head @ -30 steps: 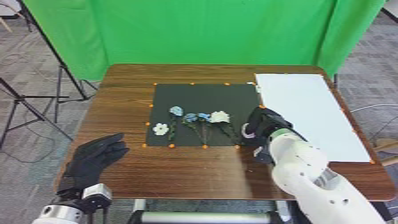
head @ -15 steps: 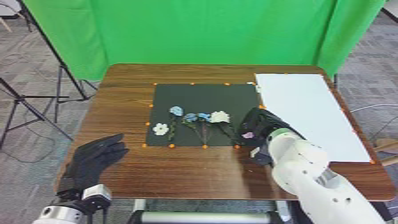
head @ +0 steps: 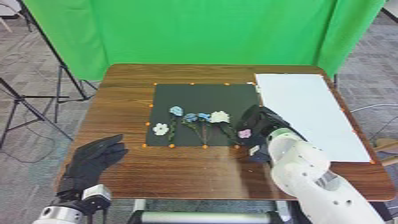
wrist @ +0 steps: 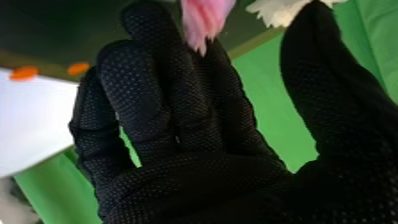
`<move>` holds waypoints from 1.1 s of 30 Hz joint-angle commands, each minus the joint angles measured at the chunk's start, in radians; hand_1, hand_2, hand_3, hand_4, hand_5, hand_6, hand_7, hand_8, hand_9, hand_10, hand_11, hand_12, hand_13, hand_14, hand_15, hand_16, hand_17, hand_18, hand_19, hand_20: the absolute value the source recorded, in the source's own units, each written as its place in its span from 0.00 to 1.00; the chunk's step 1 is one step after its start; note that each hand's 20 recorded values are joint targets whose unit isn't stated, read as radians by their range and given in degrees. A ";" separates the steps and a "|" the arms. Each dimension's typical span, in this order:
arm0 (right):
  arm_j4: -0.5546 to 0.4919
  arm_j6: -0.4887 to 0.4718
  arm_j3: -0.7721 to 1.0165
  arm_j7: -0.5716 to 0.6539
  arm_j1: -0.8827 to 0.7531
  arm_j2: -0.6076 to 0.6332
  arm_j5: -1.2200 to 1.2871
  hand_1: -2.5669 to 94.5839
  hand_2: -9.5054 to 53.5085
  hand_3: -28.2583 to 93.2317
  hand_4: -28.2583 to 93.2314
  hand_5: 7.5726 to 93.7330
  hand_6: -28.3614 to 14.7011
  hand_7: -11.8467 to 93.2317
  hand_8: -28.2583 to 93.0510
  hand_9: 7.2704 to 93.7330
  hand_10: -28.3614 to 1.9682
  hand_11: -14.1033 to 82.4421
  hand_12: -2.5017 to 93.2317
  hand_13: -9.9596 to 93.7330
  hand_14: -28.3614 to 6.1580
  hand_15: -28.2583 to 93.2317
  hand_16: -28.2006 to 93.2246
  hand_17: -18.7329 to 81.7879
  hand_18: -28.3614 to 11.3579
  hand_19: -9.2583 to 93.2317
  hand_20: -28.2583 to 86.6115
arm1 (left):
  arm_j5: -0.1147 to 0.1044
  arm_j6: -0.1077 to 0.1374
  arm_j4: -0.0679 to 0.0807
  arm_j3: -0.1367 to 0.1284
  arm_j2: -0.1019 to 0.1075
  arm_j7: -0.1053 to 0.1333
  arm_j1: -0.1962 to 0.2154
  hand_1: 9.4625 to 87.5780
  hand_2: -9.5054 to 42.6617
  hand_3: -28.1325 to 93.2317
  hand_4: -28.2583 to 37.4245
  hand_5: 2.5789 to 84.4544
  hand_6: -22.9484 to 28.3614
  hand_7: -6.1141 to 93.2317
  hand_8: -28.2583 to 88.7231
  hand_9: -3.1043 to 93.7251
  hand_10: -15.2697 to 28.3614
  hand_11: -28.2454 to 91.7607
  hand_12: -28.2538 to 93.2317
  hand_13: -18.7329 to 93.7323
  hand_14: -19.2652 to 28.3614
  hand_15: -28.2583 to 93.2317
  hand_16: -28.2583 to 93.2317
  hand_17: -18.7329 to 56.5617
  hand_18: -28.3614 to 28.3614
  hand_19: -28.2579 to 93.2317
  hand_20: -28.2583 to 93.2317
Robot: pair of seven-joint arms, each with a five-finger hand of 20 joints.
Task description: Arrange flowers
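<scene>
My right hand (head: pixel 263 121) is over the right edge of the dark mat (head: pixel 200 94), open, beside a small pink flower (head: pixel 244 133). The right wrist view has the pink flower (wrist: pixel 206 19) at the fingertips of the right hand (wrist: pixel 191 110), the thumb held wide; whether they touch I cannot tell. A tall blue flower (head: pixel 176 110), smaller blue flowers (head: pixel 190 117) and a white flower (head: pixel 218 117) with stems lie on the mat, near a stemless white blossom (head: pixel 161 129). My left hand (head: pixel 89 159) hangs relaxed and open at the table's left front.
A large white sheet (head: pixel 311 107) covers the right side of the brown table (head: pixel 191 172). Small orange markers (head: pixel 205 146) line the mat's edges. Behind the table hangs a green curtain (head: pixel 213 32), with black stands at the left.
The right hand has shifted slightly, and the pink flower beside it is a little farther left and more exposed. The left hand has stayed nearly still.
</scene>
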 commanded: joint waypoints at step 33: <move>-0.021 0.286 0.541 -0.216 -0.229 -0.063 0.807 0.20 0.35 0.95 0.01 0.48 0.54 0.25 0.14 0.49 0.24 0.33 0.18 0.43 0.16 0.66 0.32 0.25 0.14 0.69 0.44 | -0.075 0.137 -0.004 -0.053 0.060 0.182 0.069 0.26 0.29 0.89 0.26 0.56 0.73 0.19 0.17 0.44 0.85 0.55 0.31 0.42 0.98 0.74 0.13 0.16 0.90 0.74 0.36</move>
